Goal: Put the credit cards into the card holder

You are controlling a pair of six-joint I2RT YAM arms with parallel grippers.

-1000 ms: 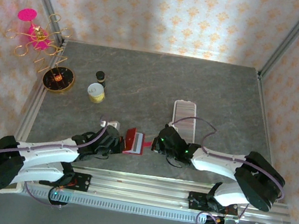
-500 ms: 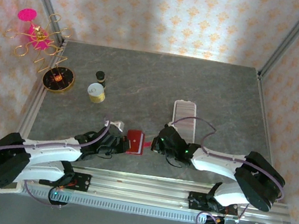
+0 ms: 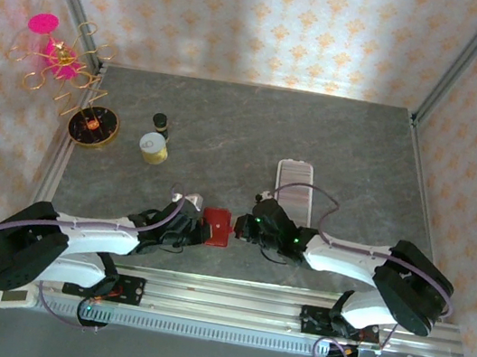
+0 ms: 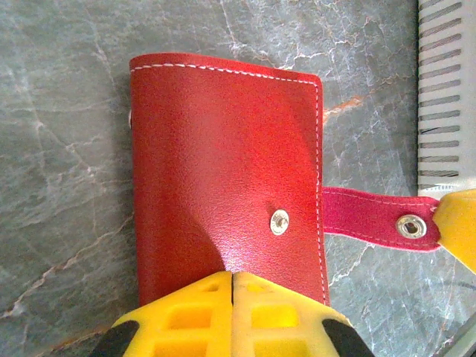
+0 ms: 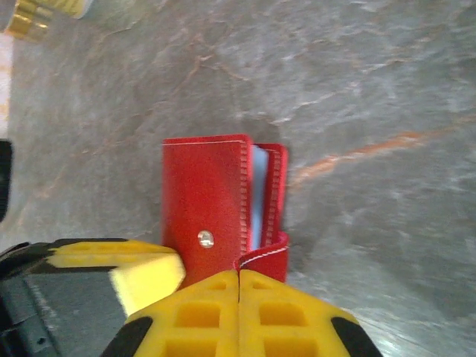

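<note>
Red leather-like card holder [image 3: 216,227], folded shut, lies at the middle of the worktop's [image 3: 255,135] near edge with a tool at each side.

On the grey stone-patterned worktop the left tool [image 4: 232,281] has its fingers pressed together at the holder's edge; whether they grip the cover I cannot tell. The right tool [image 5: 238,281], also pressed together, seems to pinch the end of the strap [image 4: 364,214]. A pale blue card [image 5: 257,195] shows inside the fold. The holder is likely light, soft and apt to gape. The thin strap looks the best hold, drawn toward the snap [image 4: 280,221] with the cover pinned flat.
</note>
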